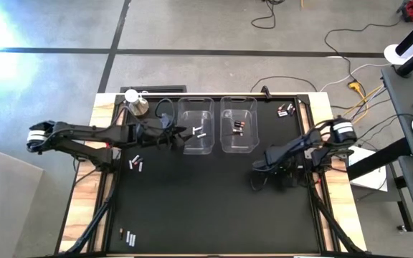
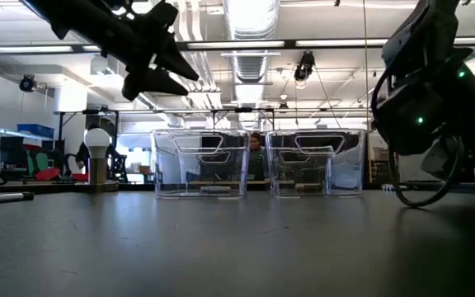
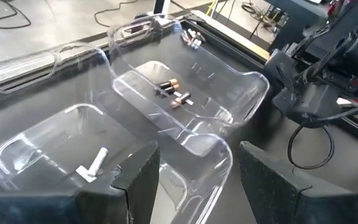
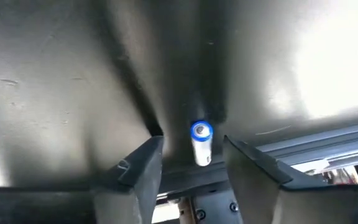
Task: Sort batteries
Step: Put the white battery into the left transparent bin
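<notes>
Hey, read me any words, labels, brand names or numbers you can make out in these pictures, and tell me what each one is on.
No text can be read anywhere.
White battery between the right gripper fingers: a blue ring on its end, no lettering legible.
Dark batteries in the right bin: reddish marks, too small to read.
White batteries in the left bin: no print visible.
Loose batteries on the table: too small to read.

The black tabletop [image 1: 214, 208] carries two clear bins [image 1: 196, 125] [image 1: 238, 125], a knob [image 1: 136, 104], and scattered batteries [image 1: 135, 164] [image 1: 128, 237] [image 1: 286, 110].
</notes>
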Available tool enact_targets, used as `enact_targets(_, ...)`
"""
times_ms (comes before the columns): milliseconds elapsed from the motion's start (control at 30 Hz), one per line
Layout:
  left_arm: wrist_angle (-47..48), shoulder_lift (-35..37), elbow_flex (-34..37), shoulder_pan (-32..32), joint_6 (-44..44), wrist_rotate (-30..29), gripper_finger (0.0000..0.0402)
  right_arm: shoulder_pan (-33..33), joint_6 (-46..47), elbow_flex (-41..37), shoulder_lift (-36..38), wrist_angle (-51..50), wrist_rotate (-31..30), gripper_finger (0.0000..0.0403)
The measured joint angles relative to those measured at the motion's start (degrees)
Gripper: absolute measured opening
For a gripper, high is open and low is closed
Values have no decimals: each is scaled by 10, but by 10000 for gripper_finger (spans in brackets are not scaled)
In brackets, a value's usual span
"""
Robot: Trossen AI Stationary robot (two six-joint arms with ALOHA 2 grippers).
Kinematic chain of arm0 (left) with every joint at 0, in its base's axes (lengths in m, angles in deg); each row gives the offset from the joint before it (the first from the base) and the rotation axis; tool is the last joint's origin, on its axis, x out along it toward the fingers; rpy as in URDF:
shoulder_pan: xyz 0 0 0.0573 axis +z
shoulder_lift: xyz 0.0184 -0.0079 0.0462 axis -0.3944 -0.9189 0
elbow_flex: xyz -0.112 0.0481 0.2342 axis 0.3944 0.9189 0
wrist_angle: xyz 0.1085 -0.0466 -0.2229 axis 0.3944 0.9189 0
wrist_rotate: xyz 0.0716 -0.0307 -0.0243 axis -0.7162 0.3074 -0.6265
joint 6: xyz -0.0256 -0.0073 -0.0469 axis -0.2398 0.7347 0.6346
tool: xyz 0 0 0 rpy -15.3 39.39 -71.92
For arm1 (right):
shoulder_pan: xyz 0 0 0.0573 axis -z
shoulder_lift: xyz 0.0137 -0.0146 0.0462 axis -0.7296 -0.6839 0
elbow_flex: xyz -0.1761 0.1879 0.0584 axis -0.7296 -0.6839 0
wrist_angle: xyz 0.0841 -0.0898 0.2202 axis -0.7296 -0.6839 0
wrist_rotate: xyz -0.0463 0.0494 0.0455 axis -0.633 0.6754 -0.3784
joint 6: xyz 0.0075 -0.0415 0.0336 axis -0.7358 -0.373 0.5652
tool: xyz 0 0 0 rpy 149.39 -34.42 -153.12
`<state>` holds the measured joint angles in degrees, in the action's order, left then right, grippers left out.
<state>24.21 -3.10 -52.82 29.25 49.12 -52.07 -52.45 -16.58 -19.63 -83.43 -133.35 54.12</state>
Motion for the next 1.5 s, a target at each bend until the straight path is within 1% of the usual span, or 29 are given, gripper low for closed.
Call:
enact_targets(133, -23, -16, 3, 0, -3, -32, 195, 0, -2, 1, -26, 8, 20, 117)
enact_targets(300, -75, -43, 0, 0, -8, -34, 195, 0, -13, 6, -25, 17, 30, 35)
enact_targets(333, -82, -47, -1, 0, -4, -35, 195, 0, -15, 6, -20, 19, 29, 26)
enact_targets(467, -102, -58, -1, 0, 4, -39, 195, 0, -6, 5, 14, 28, 21, 23)
enact_targets(567, -110, -53, -7, -3, 9, -35, 195, -3, 15, 17, 65, 44, 10, 21)
enact_targets(633, -111, -45, -10, -4, 5, -16, 194, -5, 26, 31, 112, 52, 12, 20)
enact_targets(700, -120, -43, -14, -4, -1, 8, 194, -5, 39, 44, 157, 39, 42, 20)
enact_targets(800, -120, -42, -18, -4, -9, 31, 194, -5, 86, 75, 212, 61, 54, 19)
enact_targets(867, -134, -42, -18, -3, -10, 53, 194, -5, 117, 97, 240, 50, 54, 19)
enact_targets(1000, -191, -43, -18, -4, -11, 111, 194, -5, 175, 146, 279, 113, 51, 18)
enact_targets(1133, -227, -52, -17, -4, -4, 161, 194, -3, 199, 194, 286, 219, 16, 18)
enact_targets(1267, -244, -70, -18, -10, 14, 176, 195, 2, 192, 250, 274, 301, -14, 18)
enact_targets(1367, -285, -84, -20, -25, 11, 183, 200, 10, 163, 293, 257, 327, -44, 18)
enact_targets(1433, -333, -96, -22, -34, 6, 206, 208, 20, 146, 318, 243, 343, -53, 18)
enact_targets(1500, -358, -111, -28, -42, 5, 216, 214, 32, 134, 340, 229, 353, -55, 18)
